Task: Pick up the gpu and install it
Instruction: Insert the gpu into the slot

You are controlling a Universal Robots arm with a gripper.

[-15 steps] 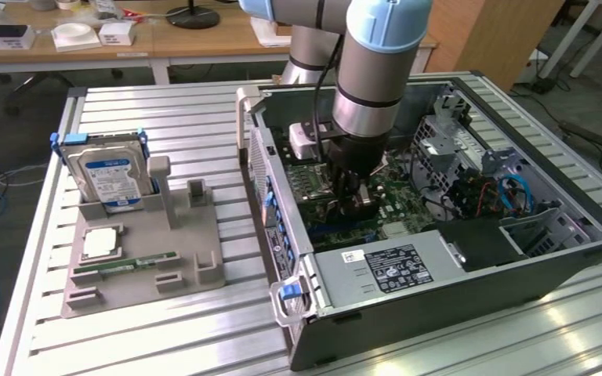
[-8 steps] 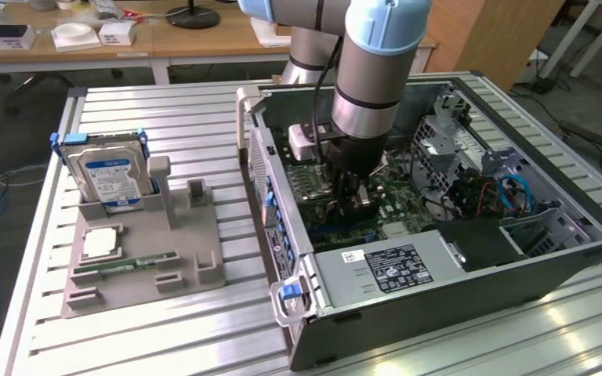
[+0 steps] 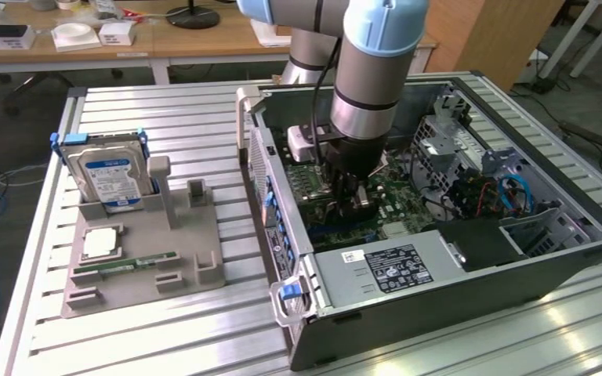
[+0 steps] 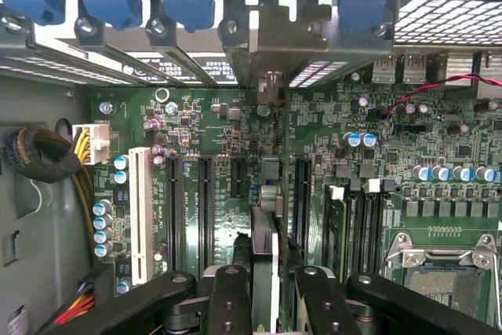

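Finds claw [image 4: 267, 304] narrow, clamped on gpu [image 4: 265, 249], low inside case [image 3: 458, 313]. Places gpu edge-on and upright just above motherboard [image 4: 439, 139], among long black slots [image 4: 205, 202]; cannot tell whether touching, nor which slot lies beneath. Judges step in hand as seating gpu. Recommends keeping gpu upright and parallel to slots, metal end lined up with rear openings [image 4: 188, 68], pressing straight down with even force, and staying clear of capacitors [image 4: 451, 172] nearby.

Gripper [image 3: 349, 192] is down inside the open computer case [image 3: 469, 274], gpu [image 3: 353, 210] clamped over the motherboard [image 3: 400, 196]; hard drive [image 3: 113, 176] stands in its grey holder [image 3: 191, 251], exterior view's left.
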